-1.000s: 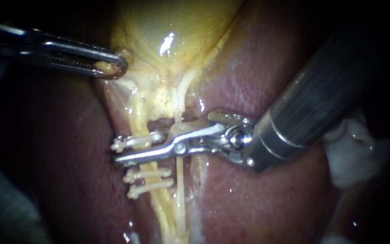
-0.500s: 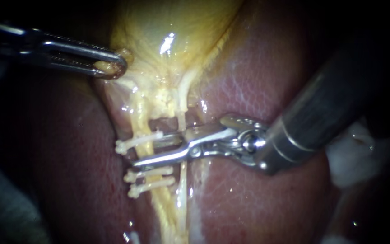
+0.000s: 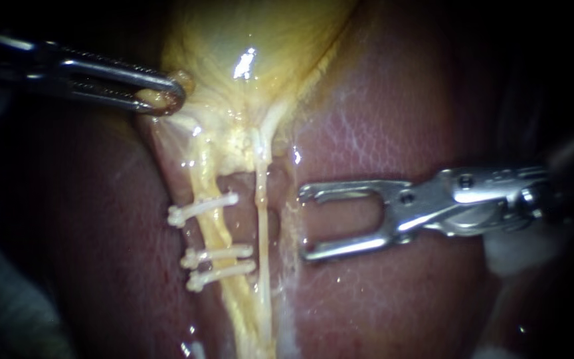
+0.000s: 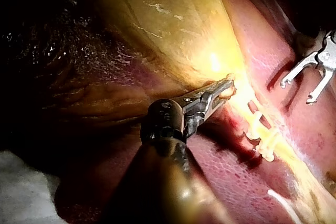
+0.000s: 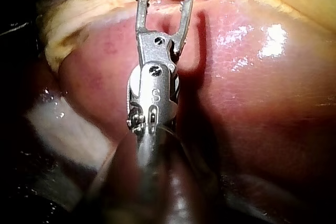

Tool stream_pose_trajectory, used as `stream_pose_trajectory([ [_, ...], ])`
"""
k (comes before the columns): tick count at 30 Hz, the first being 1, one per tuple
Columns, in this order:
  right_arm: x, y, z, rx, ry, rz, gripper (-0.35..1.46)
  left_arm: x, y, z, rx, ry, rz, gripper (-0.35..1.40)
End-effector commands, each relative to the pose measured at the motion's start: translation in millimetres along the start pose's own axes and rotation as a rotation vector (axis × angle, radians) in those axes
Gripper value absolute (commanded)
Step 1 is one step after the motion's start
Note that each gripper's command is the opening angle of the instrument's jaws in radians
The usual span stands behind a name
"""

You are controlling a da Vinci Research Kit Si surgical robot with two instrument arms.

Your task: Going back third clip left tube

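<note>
The left tube (image 3: 214,231) lies yellow on the liver (image 3: 380,100), crossed by three white clips (image 3: 217,254), the top one set apart from the lower pair. Your right instrument (image 3: 303,223) hovers just beside the tubes, jaws wide and empty. Your left instrument (image 3: 161,98) grips the gallbladder (image 3: 247,40) edge.

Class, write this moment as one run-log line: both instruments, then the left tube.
left instrument: jaws shut on gallbladder | right instrument: jaws open, empty, over liver | left tube: three clips on
</note>
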Motion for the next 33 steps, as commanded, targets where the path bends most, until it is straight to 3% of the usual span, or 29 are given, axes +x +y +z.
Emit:
stream_pose_trajectory([
  [1, 0.1, 0.1, -0.4, 0.001, -0.007, -0.010, 0.50, -0.1, -0.1, 0.1, 0.000, 0.000, -0.001, -0.35],
  [9, 0.1, 0.1, -1.7, 0.004, -0.061, -0.066, 0.50, -0.2, -0.5, 1.1, 0.005, 0.002, 0.001, -0.35],
  [21, 0.1, 0.0, -1.8, 0.006, -0.062, -0.078, 0.50, -1.6, -2.7, 7.0, -0.003, -0.013, 0.014, -0.35],
  [33, 0.1, -0.1, -1.7, 0.020, -0.059, -0.078, 0.50, -1.5, -2.8, 6.7, -0.005, -0.017, 0.015, -0.35],
])
